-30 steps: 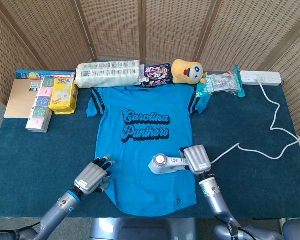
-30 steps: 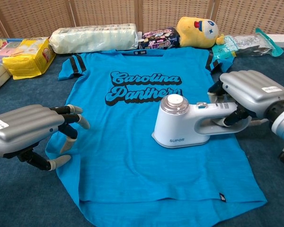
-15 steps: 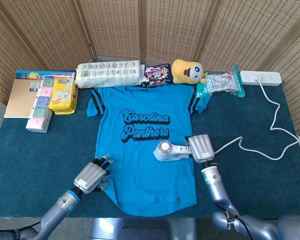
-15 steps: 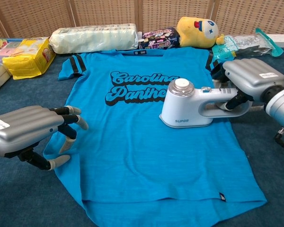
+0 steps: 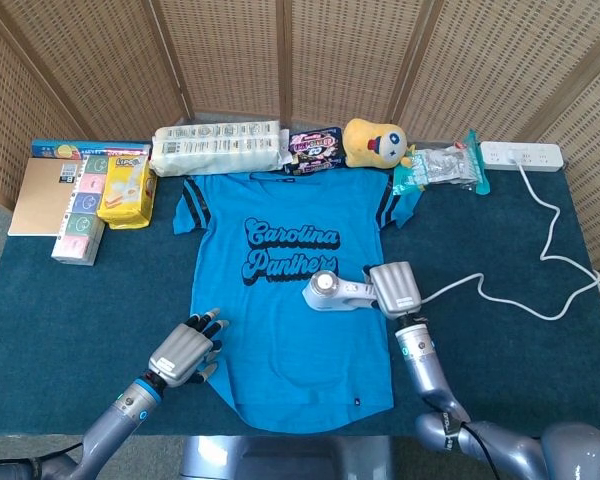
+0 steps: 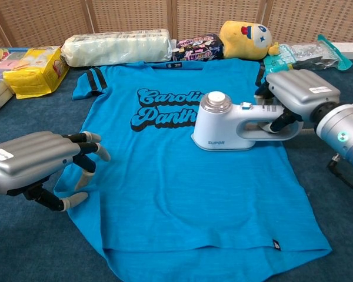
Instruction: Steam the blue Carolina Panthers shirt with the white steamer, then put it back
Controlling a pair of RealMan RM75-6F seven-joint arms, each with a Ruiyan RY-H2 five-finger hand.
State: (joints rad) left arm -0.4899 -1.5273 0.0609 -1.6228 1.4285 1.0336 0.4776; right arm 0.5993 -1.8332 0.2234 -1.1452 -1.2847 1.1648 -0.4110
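The blue Carolina Panthers shirt (image 5: 285, 300) (image 6: 176, 188) lies flat on the dark teal table, collar toward the far side. My right hand (image 5: 395, 289) (image 6: 300, 94) grips the handle of the white steamer (image 5: 332, 292) (image 6: 223, 123), whose head rests on the shirt at the lower right end of the printed lettering. My left hand (image 5: 185, 352) (image 6: 38, 161) presses its fingertips on the shirt's lower left edge, fingers curled and holding nothing.
The steamer's white cord (image 5: 510, 300) runs right to a power strip (image 5: 521, 154). Along the far edge lie a tissue pack (image 5: 217, 148), snack bags (image 5: 313, 150), a yellow plush toy (image 5: 373, 142), a yellow bag (image 5: 126, 190) and boxes (image 5: 77, 215).
My right hand has carried the steamer up the shirt, from the lower middle to the lower right end of the lettering. The left hand has stayed put.
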